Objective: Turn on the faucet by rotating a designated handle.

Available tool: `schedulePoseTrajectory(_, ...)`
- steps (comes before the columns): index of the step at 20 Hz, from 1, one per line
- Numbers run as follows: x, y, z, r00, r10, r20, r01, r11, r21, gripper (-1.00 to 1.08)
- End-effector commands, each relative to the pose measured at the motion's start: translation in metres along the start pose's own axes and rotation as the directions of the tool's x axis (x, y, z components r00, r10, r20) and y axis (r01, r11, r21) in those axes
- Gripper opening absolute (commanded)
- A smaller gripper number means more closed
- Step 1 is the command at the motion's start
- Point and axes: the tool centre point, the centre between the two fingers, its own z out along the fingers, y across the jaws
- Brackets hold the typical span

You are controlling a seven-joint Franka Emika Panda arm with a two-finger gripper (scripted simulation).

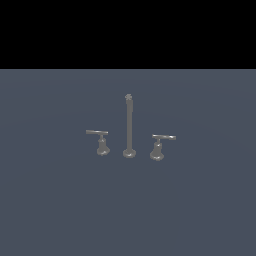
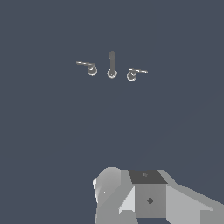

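Note:
The faucet [image 1: 129, 127] is a small dull-grey three-piece set on the flat grey-blue ground: a tall thin spout post on a round foot, with a lever on each side. The handle [image 1: 158, 147], the slightly larger lever, stands on the exterior view's right of the post, its flat bar level. The smaller twin lever [image 1: 102, 144] stands on the left. In the wrist view the faucet [image 2: 112, 65], the handle [image 2: 132, 74] and the twin [image 2: 91, 69] appear small and far off, seen from above. No gripper fingers show in either view.
Grey blocky parts of my arm [image 2: 148, 197] fill the edge of the wrist view, well apart from the faucet. The flat grey-blue ground [image 1: 60, 200] runs all round the set. A black band lies above it in the exterior view.

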Motion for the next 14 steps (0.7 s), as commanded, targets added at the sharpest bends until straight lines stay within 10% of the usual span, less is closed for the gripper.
schedulePoseTrajectory(1,0.0,0.0,0.0,1.0,0.0,0.0,0.0,1.0,0.0,-1.0)
schedulePoseTrajectory(14,0.018,-0.008,0.026,0.994,0.11,0.001,-0.11,0.994,0.001,-1.0)
